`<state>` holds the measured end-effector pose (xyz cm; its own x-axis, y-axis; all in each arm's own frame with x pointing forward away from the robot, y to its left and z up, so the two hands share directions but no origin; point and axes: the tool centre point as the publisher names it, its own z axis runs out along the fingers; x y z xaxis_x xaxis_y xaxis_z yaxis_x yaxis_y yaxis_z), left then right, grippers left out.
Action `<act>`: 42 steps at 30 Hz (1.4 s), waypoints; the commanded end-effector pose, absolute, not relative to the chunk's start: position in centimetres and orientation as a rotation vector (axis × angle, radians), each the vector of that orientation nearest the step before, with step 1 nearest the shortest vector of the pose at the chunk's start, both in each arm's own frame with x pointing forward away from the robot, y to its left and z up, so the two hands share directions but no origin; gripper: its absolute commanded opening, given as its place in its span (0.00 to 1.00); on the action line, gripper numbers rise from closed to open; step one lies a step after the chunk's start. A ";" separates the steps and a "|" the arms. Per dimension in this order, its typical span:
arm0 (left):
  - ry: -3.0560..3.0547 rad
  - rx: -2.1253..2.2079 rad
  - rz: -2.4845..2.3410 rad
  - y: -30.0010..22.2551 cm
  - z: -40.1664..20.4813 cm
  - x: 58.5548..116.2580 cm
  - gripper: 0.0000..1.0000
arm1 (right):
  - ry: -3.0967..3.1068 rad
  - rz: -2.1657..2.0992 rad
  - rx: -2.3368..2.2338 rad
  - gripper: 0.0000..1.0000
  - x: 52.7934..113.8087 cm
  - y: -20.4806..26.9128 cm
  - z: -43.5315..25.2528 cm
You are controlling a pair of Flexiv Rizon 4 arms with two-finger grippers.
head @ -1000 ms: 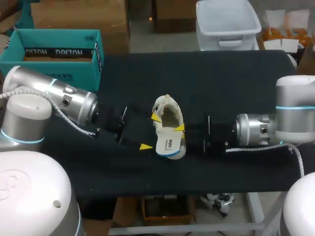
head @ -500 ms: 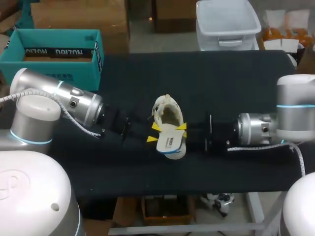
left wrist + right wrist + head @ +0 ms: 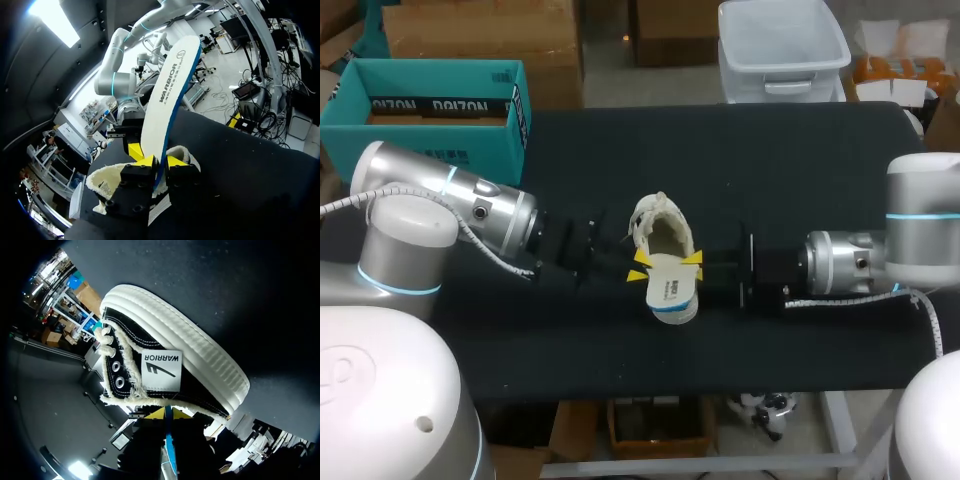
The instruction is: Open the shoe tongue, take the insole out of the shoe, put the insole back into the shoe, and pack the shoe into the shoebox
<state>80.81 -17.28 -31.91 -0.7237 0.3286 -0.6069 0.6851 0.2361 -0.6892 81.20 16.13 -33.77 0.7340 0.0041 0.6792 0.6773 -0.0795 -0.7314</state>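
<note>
Shoe (image 3: 660, 228) sits mid-table (image 3: 790, 170), long axis running far-to-near. The insole (image 3: 670, 288) pokes out of its opening toward the near edge. My left gripper (image 3: 640, 267) and right gripper (image 3: 691, 262) both pinch the insole, one from each side. Teal shoebox (image 3: 440, 135) is at far left, open-topped, well apart from the shoe — contents unclear.

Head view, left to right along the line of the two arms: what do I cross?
left arm → left gripper → insole → right gripper → right arm. The shoe overlaps the insole, so it is omitted.
</note>
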 end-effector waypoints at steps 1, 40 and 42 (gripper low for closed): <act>2.170 0.938 -1.489 -17.9 -32.6 81.1 0.00 | -0.574 -0.600 -1.557 0.00 81.7 16.2 -34.3; 2.215 0.888 -1.446 -17.7 -34.7 83.7 0.00 | -0.603 -0.563 -1.640 0.32 79.6 15.9 -34.0; 2.212 0.889 -1.459 -17.5 -34.5 83.5 0.00 | -0.603 -0.566 -1.644 0.24 79.4 15.8 -33.9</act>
<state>83.58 -17.80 -34.50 -0.7442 0.3159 -0.5885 0.6658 0.2808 -0.6913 80.05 16.04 -34.39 0.7446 0.0755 0.6632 0.6675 -0.0992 -0.7380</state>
